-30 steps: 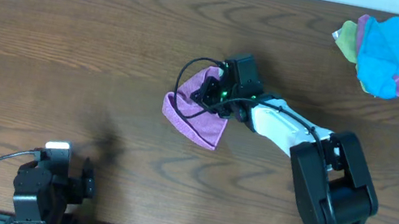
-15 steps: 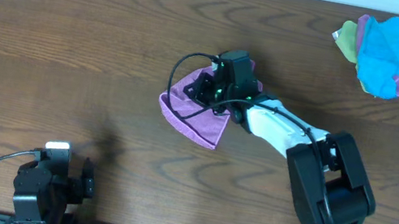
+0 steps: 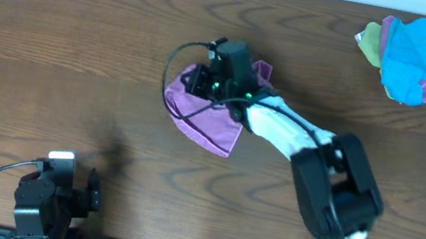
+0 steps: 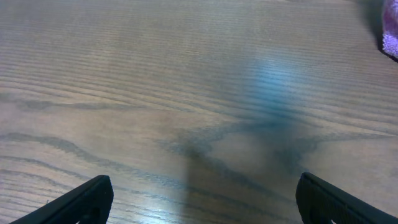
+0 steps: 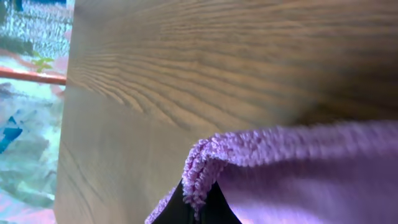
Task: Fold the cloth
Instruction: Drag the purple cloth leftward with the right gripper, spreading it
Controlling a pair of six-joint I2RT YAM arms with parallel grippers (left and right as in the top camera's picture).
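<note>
Surface: a dark wood-grain surface fills the overhead frame from side to side.
Right arm: the white-and-black right arm reaches from the lower right of the overhead frame up to the centre, its wrist over the cloth.
Cloth: the purple cloth lies just above the centre of the overhead frame. One corner points to the lower right and its upper part is hidden under the wrist. In the right wrist view a terry edge of the cloth stands raised off the wood.
Heap: a blue cloth sits bunched on a yellow-green cloth in the upper right corner, well apart from the purple one.
Left gripper: the left gripper sits at the lower left, jaws spread wide with nothing between them. Its own view shows bare wood.
Right gripper: the right gripper is closed tight, pinching the cloth's edge.
</note>
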